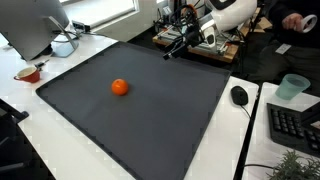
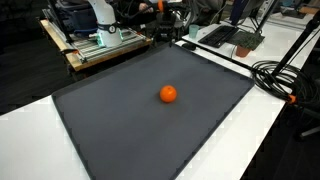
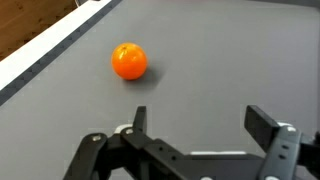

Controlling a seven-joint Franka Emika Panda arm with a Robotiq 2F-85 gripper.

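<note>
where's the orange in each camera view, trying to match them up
An exterior view: the orange sits left of centre, on the dark mat.
An exterior view: the orange is near the middle of the picture, on the same mat.
Wrist view: the orange is upper left, ahead of the gripper.
Shared landmark: the dark mat under it.

Pincer point(image 3: 195, 118) base seemingly beyond lower edge
</note>
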